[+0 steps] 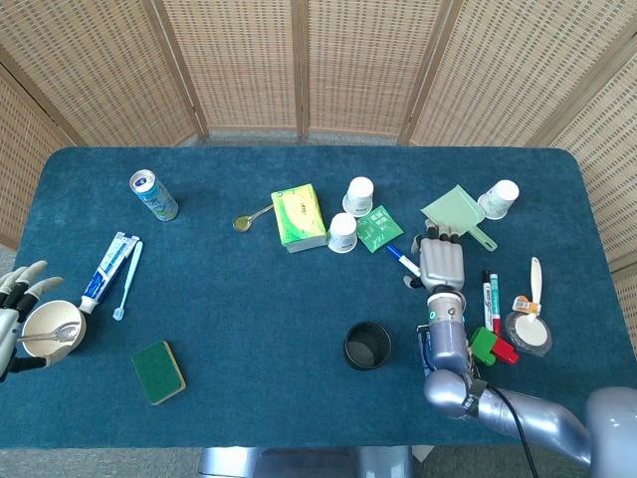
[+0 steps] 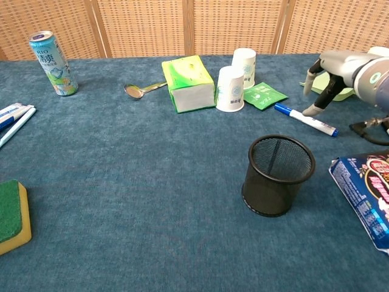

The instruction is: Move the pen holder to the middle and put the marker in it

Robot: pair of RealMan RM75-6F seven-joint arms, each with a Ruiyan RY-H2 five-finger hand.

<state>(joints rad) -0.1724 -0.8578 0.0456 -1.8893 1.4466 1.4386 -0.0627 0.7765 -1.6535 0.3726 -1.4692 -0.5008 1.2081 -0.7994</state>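
The black mesh pen holder (image 1: 367,346) (image 2: 278,175) stands upright and empty, front of centre. The white marker with a blue cap (image 1: 400,259) (image 2: 305,119) lies flat behind it, to its right. My right hand (image 1: 441,264) (image 2: 338,72) hovers over the marker's right end with fingers apart and pointing forward. The fingertips are still above the marker, and the hand holds nothing. My left hand (image 1: 14,302) is open at the table's left edge, beside a small bowl (image 1: 37,318) that holds a spoon.
Behind the marker stand two paper cups (image 2: 231,89), a green tea packet (image 2: 264,95), a green tissue box (image 2: 188,83) and a green dustpan (image 1: 454,214). A snack bag (image 2: 366,196) lies right of the holder, with more markers (image 1: 490,296). A can (image 2: 53,63), toothpaste (image 1: 107,271) and a sponge (image 1: 159,371) are on the left.
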